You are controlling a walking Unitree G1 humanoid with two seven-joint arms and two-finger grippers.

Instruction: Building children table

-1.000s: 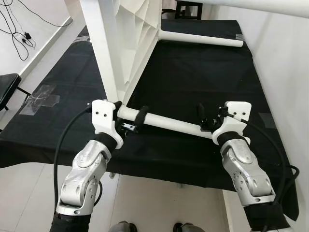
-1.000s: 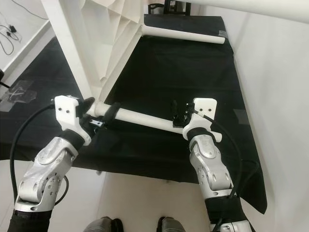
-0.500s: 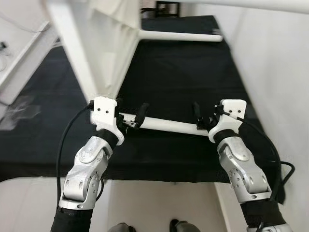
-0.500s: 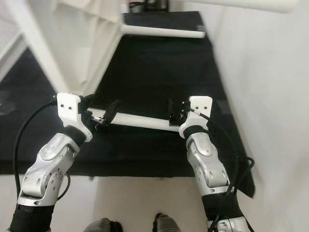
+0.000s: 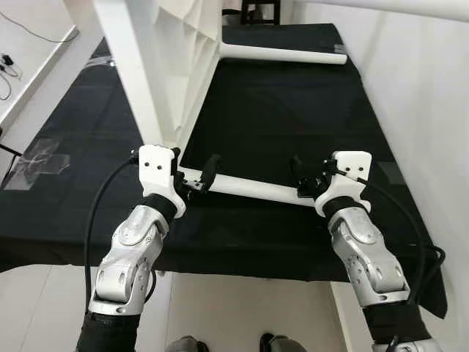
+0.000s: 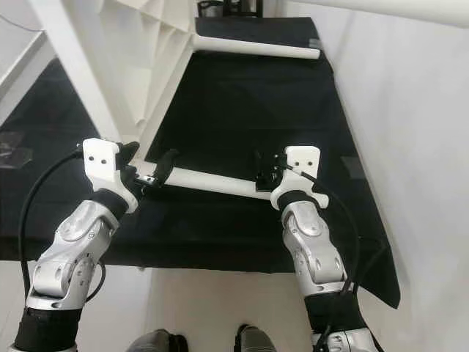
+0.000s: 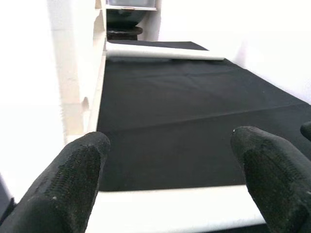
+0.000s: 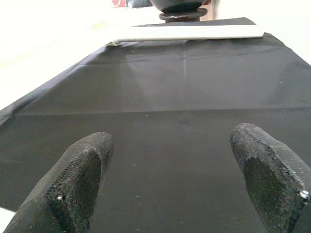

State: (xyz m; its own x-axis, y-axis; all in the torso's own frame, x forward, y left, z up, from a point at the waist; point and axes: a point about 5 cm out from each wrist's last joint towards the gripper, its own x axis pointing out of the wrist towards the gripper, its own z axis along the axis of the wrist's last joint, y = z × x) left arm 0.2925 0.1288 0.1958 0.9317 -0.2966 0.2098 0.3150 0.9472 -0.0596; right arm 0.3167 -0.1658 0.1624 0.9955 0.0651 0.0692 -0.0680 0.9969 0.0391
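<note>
Overhead, upper left, stands the upturned white plastic tabletop [image 5: 176,51]. Mid-frame, the white round table leg [image 5: 253,189], stiff and probably light, lies on black cloth [image 5: 293,110]. The left gripper [image 5: 196,174] and right gripper [image 5: 302,176] straddle its ends, fingers spread.

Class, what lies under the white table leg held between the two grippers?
Under the table leg lies the black cloth. What the cloth covers cannot be seen. The left gripper and right gripper flank it.

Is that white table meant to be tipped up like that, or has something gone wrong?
Nothing looks broken. The white table stands tilted on the black cloth, mid-assembly. One attached leg lies at the far end; both grippers are at another leg.
</note>
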